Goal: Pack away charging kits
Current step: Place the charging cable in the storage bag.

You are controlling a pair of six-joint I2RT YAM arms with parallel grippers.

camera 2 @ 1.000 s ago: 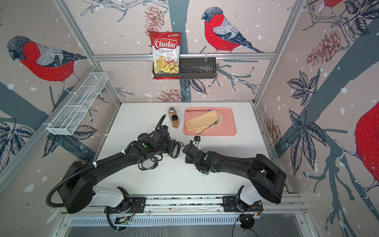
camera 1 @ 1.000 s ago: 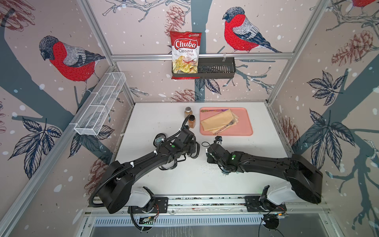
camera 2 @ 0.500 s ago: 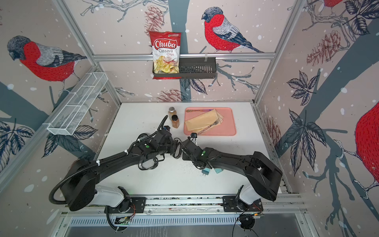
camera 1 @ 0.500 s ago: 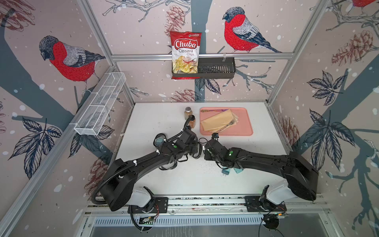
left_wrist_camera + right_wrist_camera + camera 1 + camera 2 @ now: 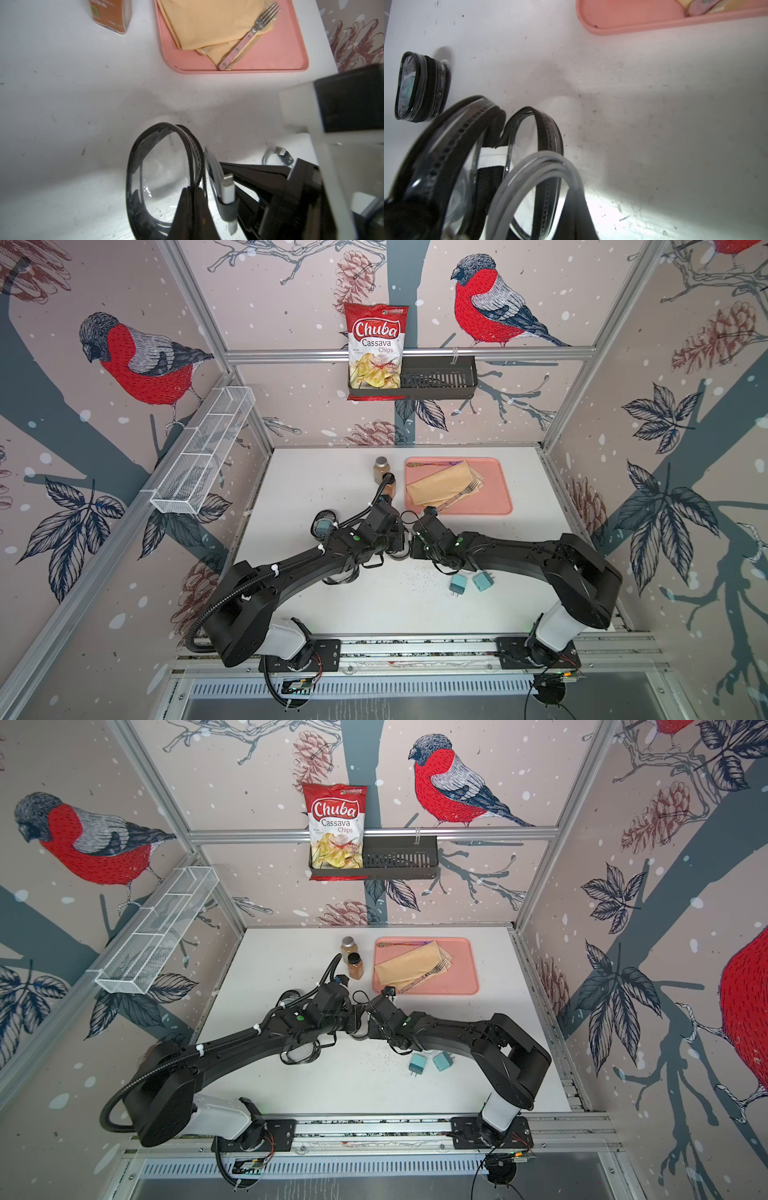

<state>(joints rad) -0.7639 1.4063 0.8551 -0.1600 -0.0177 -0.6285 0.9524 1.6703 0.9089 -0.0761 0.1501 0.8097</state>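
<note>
Nearest the base, at 5 o'clock from where the arms met, a charger (image 5: pixel 458 584) and a second charger (image 5: pixel 482 581) lay loose on the worktop (image 5: pixel 374 605), just beside each other and not yet packed. At the centre the left pincer (image 5: pixel 397 546) pinched the rim of an open case (image 5: pixel 162 176), holding it on edge. The right pincer (image 5: pixel 412 546), at its 3 o'clock, was clamped on a coiled cable (image 5: pixel 533 178) right at the case mouth. The likely trouble sat here. With only one rim held, the soft case could fold shut or twist as the coil pushed in. The coil could snag on the zip, or spring loose on release and spill out. The two pincers were also close enough to knock together. At 10 o'clock a zipped case (image 5: pixel 324 524) stood apart with something teal inside. Farther off, the jars (image 5: pixel 380 468) stood at 12 o'clock and the tray (image 5: pixel 498 489) at 1. The left arm's hose looped close by the jars and might tip one if that arm swung.
</note>
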